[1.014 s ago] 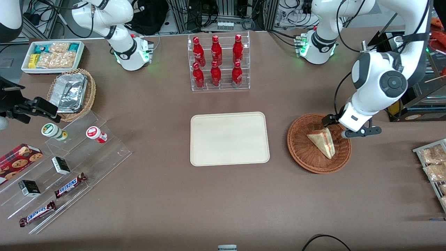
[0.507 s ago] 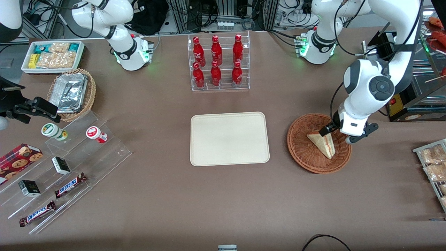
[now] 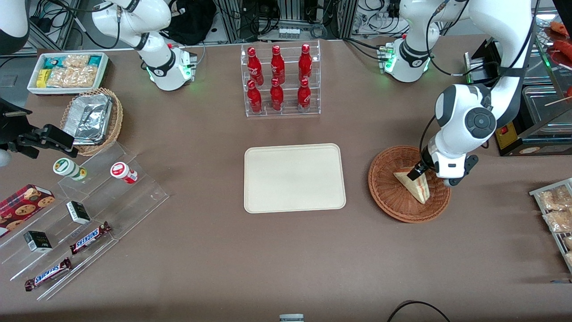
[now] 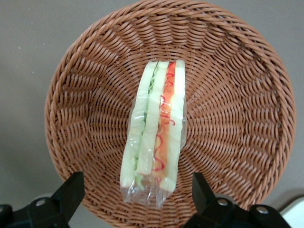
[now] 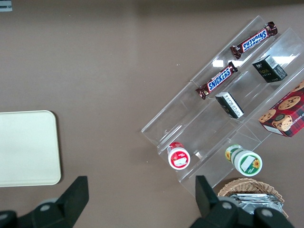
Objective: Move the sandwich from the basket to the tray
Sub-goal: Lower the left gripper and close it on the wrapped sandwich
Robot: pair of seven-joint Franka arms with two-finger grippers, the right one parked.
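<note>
The sandwich (image 3: 413,184), a plastic-wrapped wedge with red, orange and green layers, lies in the reddish-brown wicker basket (image 3: 393,210) toward the working arm's end of the table. My left gripper (image 3: 431,176) is low over the basket, above the sandwich's end farther from the front camera. In the left wrist view the gripper (image 4: 137,190) is open, its black fingers (image 4: 71,190) on either side of the sandwich (image 4: 154,137) and apart from it, over the basket (image 4: 237,118). The cream tray (image 3: 295,177) lies bare at the table's middle, beside the basket; it also shows in the right wrist view (image 5: 28,147).
A clear rack of red bottles (image 3: 279,80) stands farther from the front camera than the tray. A wire rack of snack bags (image 3: 556,214) sits at the working arm's table edge. A clear stepped display (image 3: 80,214), a tan basket of foil containers (image 3: 91,118) and a white bin (image 3: 67,71) lie toward the parked arm's end.
The left arm has swung in and lowered over the basket. Its wrist has turned, and the open fingers are now above the sandwich's end. The sandwich has not moved.
</note>
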